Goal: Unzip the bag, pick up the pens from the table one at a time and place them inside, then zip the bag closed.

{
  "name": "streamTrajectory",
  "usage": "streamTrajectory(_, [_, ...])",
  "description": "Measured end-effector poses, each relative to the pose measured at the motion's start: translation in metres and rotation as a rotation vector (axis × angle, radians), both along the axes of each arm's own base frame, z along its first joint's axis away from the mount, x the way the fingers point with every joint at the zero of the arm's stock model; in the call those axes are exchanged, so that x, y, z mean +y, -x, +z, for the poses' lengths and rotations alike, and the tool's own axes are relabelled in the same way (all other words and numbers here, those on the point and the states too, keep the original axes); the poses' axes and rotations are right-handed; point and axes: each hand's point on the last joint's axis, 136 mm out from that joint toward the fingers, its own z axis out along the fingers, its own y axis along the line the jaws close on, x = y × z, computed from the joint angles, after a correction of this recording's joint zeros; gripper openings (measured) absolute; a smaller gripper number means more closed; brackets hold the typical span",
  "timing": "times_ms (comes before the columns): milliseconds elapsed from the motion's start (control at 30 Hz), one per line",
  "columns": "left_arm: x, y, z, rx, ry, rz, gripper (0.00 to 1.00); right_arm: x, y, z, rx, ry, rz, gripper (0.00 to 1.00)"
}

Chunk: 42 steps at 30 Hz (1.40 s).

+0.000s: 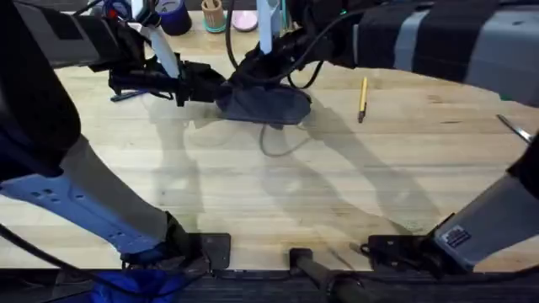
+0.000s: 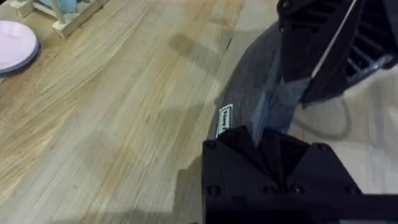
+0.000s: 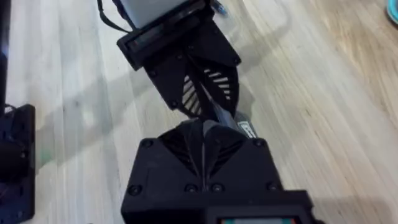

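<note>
The blue-grey bag (image 1: pixel 268 106) hangs over the far middle of the table (image 1: pixel 278 194), held between both arms. My left gripper (image 1: pixel 208 85) is shut on its left end; in the left wrist view the fingers (image 2: pixel 261 140) pinch the fabric of the bag (image 2: pixel 249 81) beside a small white label. My right gripper (image 1: pixel 253 71) comes across from the right and is shut on the bag's top edge, its fingertips (image 3: pixel 204 127) meeting on grey fabric. The yellow pen (image 1: pixel 363 98) lies right of the bag. A dark blue pen (image 1: pixel 125 96) shows partly under the left arm.
Silver scissors (image 1: pixel 514 128) lie near the right edge. A dark blue cup (image 1: pixel 174 17), a wooden holder (image 1: pixel 213 15) and a pink plate (image 1: pixel 244 21) stand along the far edge. The thin looped shadow of a cable lies just in front of the bag.
</note>
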Motion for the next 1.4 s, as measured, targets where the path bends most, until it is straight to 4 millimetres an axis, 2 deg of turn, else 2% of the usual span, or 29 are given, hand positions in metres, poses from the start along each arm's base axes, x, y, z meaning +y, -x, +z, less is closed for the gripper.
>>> streamTrajectory(233, [0.000,0.000,0.000,0.000,0.000,0.000,0.039,0.012,-0.002,-0.004,0.012,-0.029,-0.005,0.031])
streamTrajectory(867, [0.000,0.000,0.000,0.000,0.000,0.000,0.039,0.013,-0.001,-0.005,0.029,-0.033,-0.012,0.038])
streamTrajectory(933, [0.000,0.000,0.000,0.000,0.000,0.000,0.040,0.013,-0.001,-0.005,0.031,-0.036,-0.010,0.141])
streamTrajectory(1000, [-0.001,0.000,0.000,0.000,0.000,-0.002,0.041,0.016,0.000,-0.002,0.027,-0.047,-0.002,0.285])
streamTrajectory(1033, [-0.001,0.000,0.000,0.000,0.000,-0.002,0.041,0.017,0.001,-0.001,0.025,-0.051,0.003,0.394])
streamTrajectory(1167, [-0.001,0.000,0.000,0.000,0.000,-0.002,0.040,0.019,0.004,-0.001,0.029,-0.055,0.016,0.946])
streamTrajectory(1233, [-0.001,0.000,0.000,0.000,0.000,-0.002,0.040,0.020,0.005,0.000,0.030,-0.057,0.019,0.990])
streamTrajectory(1400, [-0.001,0.000,0.000,0.000,0.000,-0.002,0.041,0.020,0.005,0.000,0.031,-0.057,0.020,0.995])
